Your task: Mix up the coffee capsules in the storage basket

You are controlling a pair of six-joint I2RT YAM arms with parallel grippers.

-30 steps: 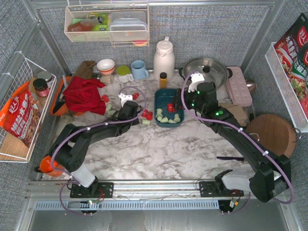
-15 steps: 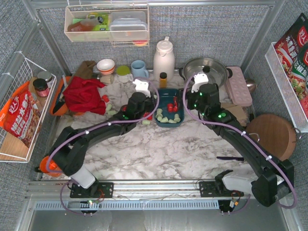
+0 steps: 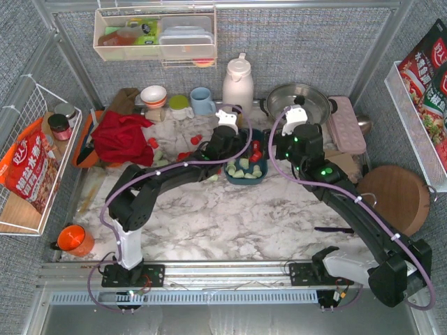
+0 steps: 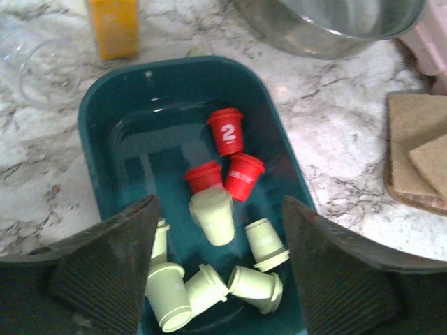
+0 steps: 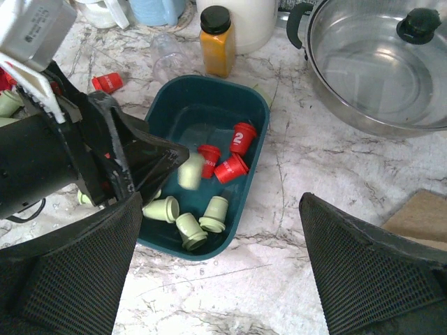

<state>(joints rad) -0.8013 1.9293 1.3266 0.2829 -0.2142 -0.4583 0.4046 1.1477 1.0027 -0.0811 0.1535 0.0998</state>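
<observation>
The dark teal storage basket [image 3: 244, 181] [image 4: 98, 118] [image 5: 209, 87] sits mid-table. It holds three red coffee capsules [image 4: 226, 131] and several mint ones [image 4: 258, 289]. My left gripper [image 3: 230, 148] [image 4: 218, 209] hovers open over the basket's left back part. A blurred mint capsule [image 4: 213, 218] [image 5: 190, 171] sits loose just below its spread fingers, touching neither. My right gripper [image 3: 283, 159] [image 5: 220, 206] hangs open and empty above the basket's right edge, toward the back. More red capsules [image 3: 195, 139] and mint capsules [image 3: 159, 155] lie loose on the marble left of the basket.
Behind the basket stand an orange bottle [image 5: 218, 42], a clear glass [image 4: 42, 70], a white jug [image 3: 237, 84] and a blue mug [image 3: 202, 101]. A steel pan [image 5: 377, 63] is at back right, a red cloth [image 3: 122, 136] at left, an orange cup [image 3: 73, 239] near left.
My left arm swung right from the loose capsules to above the basket, and its jaws opened, letting go of a mint capsule. The right gripper stayed open, shifting slightly right.
</observation>
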